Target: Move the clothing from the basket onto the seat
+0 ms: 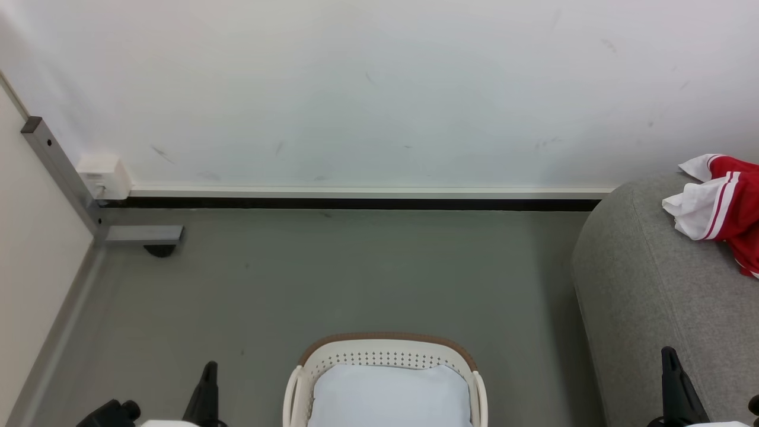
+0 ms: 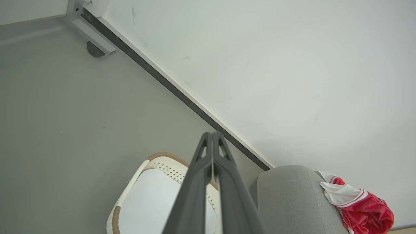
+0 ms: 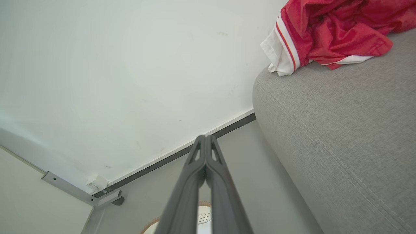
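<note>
Two closed, empty grippers: left gripper [image 2: 212,134] beside the basket [image 1: 388,341] with a pale pad [image 1: 388,394] inside, right gripper [image 3: 205,137] by the seat [image 1: 652,296], clothing [image 1: 726,204] crumpled at the seat's far edge near the wall.

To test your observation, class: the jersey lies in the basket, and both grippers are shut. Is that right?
No. The jersey lies on the sofa, not in the basket; the head view shows it. The left gripper and right gripper are indeed shut.
</note>
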